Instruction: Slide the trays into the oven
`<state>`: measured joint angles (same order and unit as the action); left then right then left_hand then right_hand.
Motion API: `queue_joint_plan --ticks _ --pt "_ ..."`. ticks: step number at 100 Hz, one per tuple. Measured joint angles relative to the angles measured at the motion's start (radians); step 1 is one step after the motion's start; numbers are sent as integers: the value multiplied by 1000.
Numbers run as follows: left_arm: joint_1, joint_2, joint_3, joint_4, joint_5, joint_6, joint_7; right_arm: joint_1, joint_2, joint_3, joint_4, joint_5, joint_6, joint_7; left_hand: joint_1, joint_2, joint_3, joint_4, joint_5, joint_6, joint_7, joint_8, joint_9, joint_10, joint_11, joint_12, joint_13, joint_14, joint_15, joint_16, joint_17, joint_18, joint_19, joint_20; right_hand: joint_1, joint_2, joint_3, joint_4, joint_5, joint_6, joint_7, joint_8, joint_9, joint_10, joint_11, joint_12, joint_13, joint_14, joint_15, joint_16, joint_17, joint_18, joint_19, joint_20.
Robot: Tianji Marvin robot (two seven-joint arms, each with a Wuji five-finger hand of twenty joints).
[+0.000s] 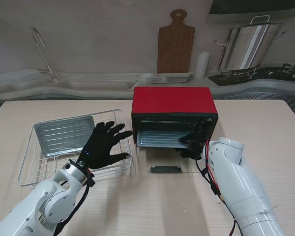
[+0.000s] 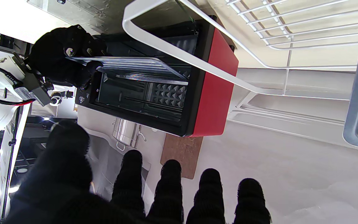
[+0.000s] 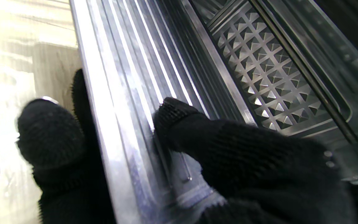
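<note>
- The right hand (image 1: 195, 141) grips one tray (image 1: 160, 139), partly inside the red oven (image 1: 173, 101).
- The left hand (image 1: 102, 145), fingers spread and empty, hovers over the wire rack (image 1: 27, 164) holding another tray (image 1: 59, 135).

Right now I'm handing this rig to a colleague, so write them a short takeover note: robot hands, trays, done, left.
Right robot hand: shut on the tray at its right front corner, thumb on top, fingers under the rim; the tray is partway in the red oven, front edge still sticking out.
Left robot hand: open, fingers spread, holding nothing, over the wire rack.
Second tray: lying in the rack, left of the oven.
Oven door: appears folded down toward me.
Done: first tray started in.
Left: push it fully home, then pick up and slide in the second tray.
</note>
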<state>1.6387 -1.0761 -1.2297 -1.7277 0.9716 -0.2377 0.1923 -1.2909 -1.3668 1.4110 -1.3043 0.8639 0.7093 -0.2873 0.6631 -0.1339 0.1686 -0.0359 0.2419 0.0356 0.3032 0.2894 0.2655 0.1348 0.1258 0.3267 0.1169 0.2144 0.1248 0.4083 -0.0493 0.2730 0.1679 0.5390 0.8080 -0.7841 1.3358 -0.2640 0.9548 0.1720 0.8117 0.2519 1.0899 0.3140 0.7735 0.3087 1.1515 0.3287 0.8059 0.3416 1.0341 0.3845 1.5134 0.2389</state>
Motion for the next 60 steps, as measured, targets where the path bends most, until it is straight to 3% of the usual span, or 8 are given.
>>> queue_joint_plan --ticks 27,48,60 --pt "3 0 -1 -2 0 4 -2 13 -3 -1 19 32 -12 -8 0 0 0 0 0 0 0 0 -9 0 0 0 0 0 0 0 0 0 0 0 0 53 -41 6 -66 -11 22 -23 -65 10 -13 12 -22 9 -19 2 -29 6 -42 -22" --pt "6 0 -2 -2 1 5 0 14 -4 2 20 56 -17 -14 0 0 0 0 0 0 0 0 -10 0 0 0 0 0 0 0 0 0 0 0 0 107 -159 19 -153 -1 34 -67 -153 13 -16 22 -99 9 -86 -17 -116 -1 -79 -33" --pt "8 0 -2 -3 1 6 1 11 -4 2 15 57 -20 -15 0 0 0 0 0 0 0 0 -10 0 0 0 0 0 0 0 0 0 0 0 -66 105 -166 19 -153 10 -39 -67 -190 13 -25 34 -131 7 -145 -27 -153 -9 -116 -34"
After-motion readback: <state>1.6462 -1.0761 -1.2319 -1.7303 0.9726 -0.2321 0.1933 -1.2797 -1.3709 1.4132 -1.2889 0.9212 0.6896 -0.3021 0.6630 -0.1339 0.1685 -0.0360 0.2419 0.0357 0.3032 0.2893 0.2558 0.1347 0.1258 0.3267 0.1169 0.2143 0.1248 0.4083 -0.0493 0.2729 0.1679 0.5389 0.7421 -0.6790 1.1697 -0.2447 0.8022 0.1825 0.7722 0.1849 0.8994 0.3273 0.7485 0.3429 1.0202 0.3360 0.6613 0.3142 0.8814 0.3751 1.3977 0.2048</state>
